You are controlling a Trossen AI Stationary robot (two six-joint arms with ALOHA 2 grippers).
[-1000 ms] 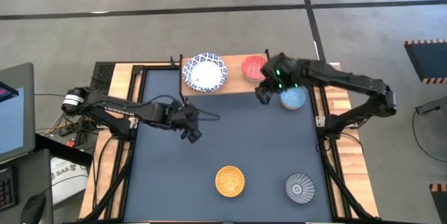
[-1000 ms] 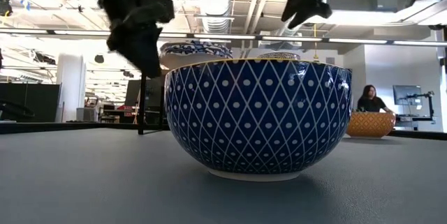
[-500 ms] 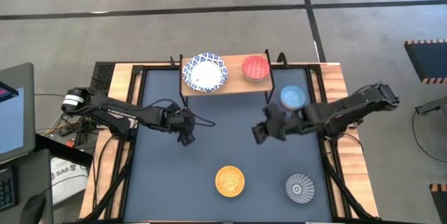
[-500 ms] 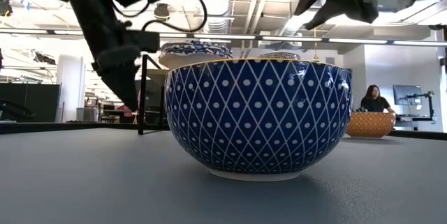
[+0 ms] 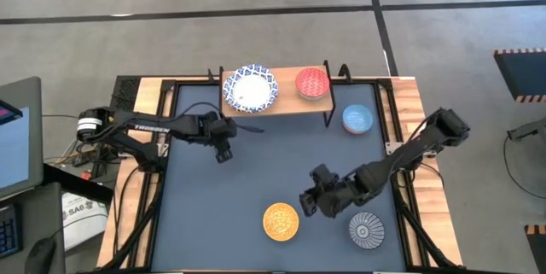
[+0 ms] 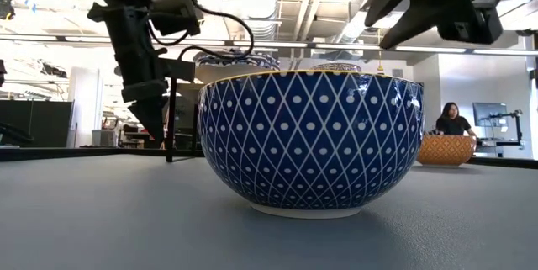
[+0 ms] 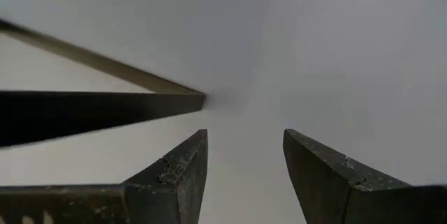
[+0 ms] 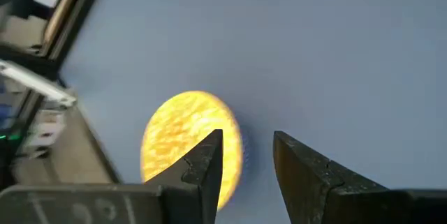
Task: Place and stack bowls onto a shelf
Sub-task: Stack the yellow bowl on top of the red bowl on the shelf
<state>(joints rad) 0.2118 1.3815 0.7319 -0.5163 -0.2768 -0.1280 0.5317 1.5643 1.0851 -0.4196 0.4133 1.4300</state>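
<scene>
With the light blue bowl (image 5: 357, 119) left beside the shelf (image 5: 290, 103) near the desk's far right edge, the right gripper (image 5: 307, 203), fingers parted and empty, has been brought near the yellow bowl (image 5: 281, 221), suggesting it is taken next.

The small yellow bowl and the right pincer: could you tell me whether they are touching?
Apart. The right wrist view shows the open right pincer empty, the small yellow bowl beyond its fingertips; the high view shows bare tabletop between them.
</scene>
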